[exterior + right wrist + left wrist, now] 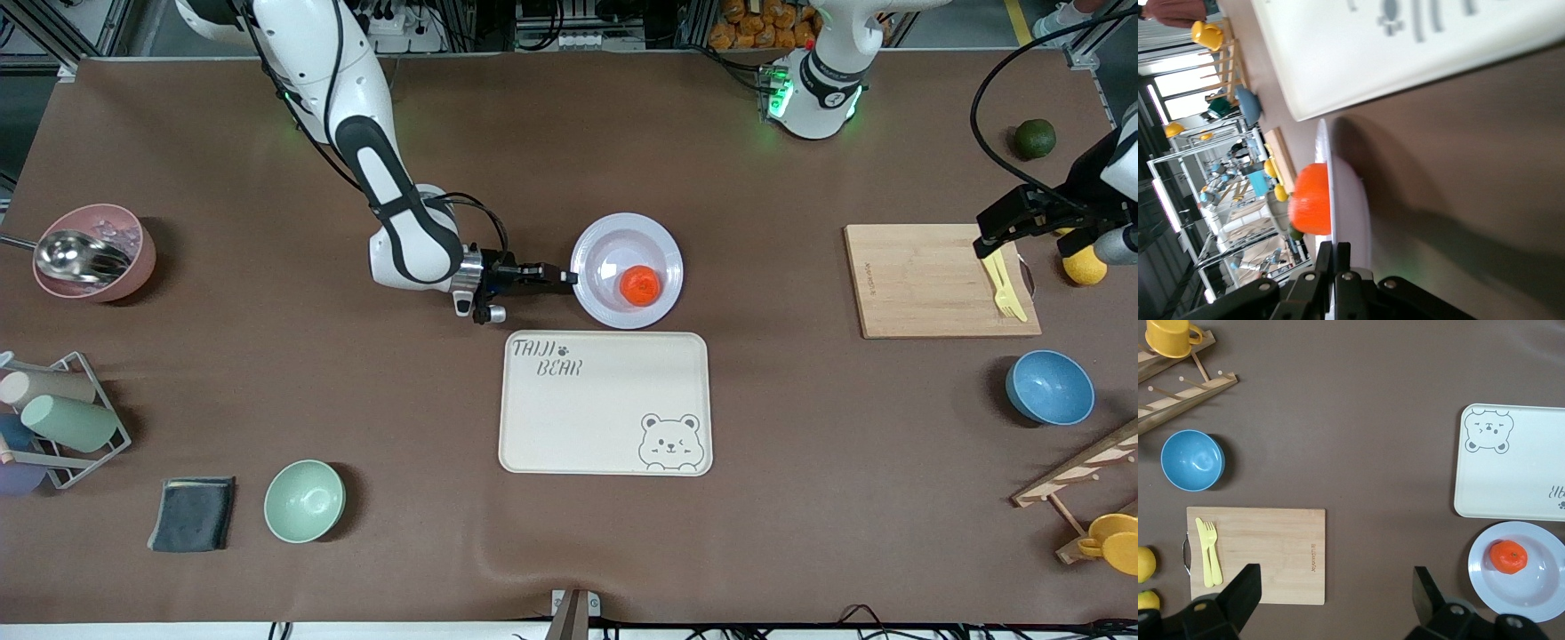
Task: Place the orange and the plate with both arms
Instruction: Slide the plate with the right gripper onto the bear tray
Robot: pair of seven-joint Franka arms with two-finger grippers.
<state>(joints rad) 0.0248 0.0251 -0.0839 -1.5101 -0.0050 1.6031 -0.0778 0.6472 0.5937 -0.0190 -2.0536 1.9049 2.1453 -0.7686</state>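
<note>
The pale lavender plate (622,224) is held a little above the brown table, just farther from the front camera than the cream tray (605,404). The orange (639,284) sits in the plate's well. My right gripper (569,277) is shut on the plate's rim at the side toward the right arm's end. The right wrist view shows its fingers (1341,257) pinching the rim (1350,200), with the orange (1313,199) just past it. My left gripper (1022,233) is open and empty, high over the cutting board's end. The left wrist view (1336,600) also shows the orange (1508,557) and the plate (1538,608).
A wooden cutting board (933,280) carries a yellow fork (1005,284). Nearby are lemons (1083,265), a dark green fruit (1035,138) and a blue bowl (1049,387). A mint bowl (304,500), a dark cloth (192,513), a cup rack (62,422) and a pink bowl (93,252) are toward the right arm's end.
</note>
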